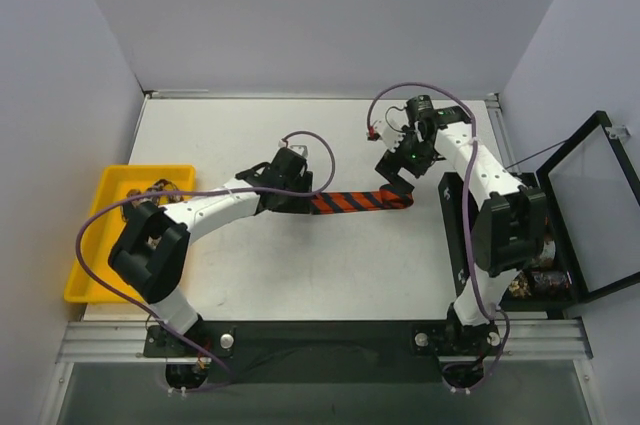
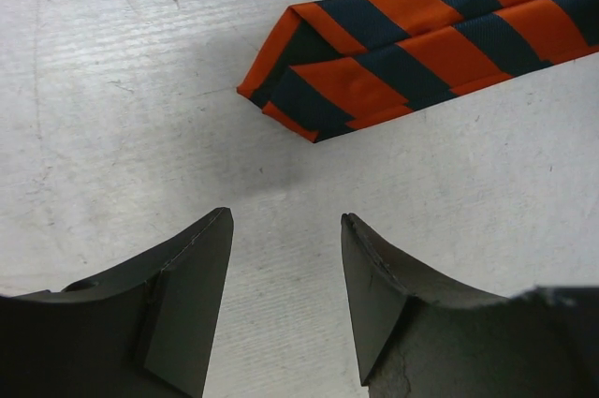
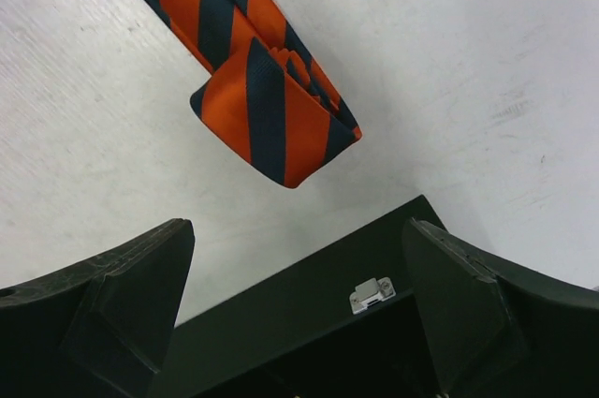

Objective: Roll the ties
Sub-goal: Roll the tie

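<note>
Here, the left gripper (image 2: 285, 225) hovers low over the white surface (image 2: 112, 89) with its two dark fingers (image 2: 187, 295) spread apart and nothing between them. Just beyond its fingertips, apart from them, lies one end of the tie (image 2: 374, 51), orange with dark diagonal stripes. At that end the fabric is doubled over into a blunt, layered fold that lies flat on the surface.

The right gripper (image 3: 295, 234) is spread wide and also empty. Ahead of it and not touching it sits the tie's other end, turned back on itself so that several layers show at the fold. Below this gripper is the edge of a black case (image 3: 309, 323) with a small metal latch (image 3: 372, 293). The folded end lies just beside that edge.

In the overhead view the tie runs as a straight band across the middle of the surface between the two grippers, the left one over its left end and the right one near its right end. The black case stands at the right side with its clear lid swung open. A yellow tray (image 1: 90, 235) sits at the left edge, and what lies in it is too small to make out. A purple cable (image 1: 440, 88) loops above the right arm.
</note>
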Robot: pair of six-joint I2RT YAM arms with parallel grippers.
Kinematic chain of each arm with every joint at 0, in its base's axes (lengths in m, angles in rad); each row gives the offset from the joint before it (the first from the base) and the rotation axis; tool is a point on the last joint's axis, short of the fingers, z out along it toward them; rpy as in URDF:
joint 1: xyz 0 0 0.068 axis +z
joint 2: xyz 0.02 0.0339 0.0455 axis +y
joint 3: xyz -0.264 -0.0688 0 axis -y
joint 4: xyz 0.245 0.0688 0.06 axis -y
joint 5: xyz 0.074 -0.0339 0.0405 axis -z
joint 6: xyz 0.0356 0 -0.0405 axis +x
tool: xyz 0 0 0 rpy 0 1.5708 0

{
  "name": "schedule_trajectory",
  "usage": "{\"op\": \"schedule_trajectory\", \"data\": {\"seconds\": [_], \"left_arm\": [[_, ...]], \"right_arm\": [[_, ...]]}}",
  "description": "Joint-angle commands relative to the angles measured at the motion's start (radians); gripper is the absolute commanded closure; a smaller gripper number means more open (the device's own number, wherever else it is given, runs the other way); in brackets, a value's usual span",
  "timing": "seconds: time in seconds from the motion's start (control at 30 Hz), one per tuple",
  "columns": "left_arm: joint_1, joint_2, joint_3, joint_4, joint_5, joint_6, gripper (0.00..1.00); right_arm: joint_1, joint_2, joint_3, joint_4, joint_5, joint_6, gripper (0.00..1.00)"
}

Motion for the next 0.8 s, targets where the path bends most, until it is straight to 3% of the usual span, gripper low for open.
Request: {"op": "schedule_trajectory", "data": {"seconds": [0.0,0.33,0.77], "left_arm": [[0.013,-0.074,0.0,-0.02,-0.073,0.031,0.39],[0.08,-0.232,-0.128,-0.081,-0.108,0.035,0.39],[0.125,-0.254,-0.175,-0.087,-0.106,0.033,0.39]], "right_arm": [[0.019,0.076,0.064,-0.13,0.088,-0.126,0.0],[0.136,0.272,0.101,-0.138,0.259,-0.184,0.0],[0.174,0.369,0.108,-0.084,0.352,-0.218,0.0]]}}
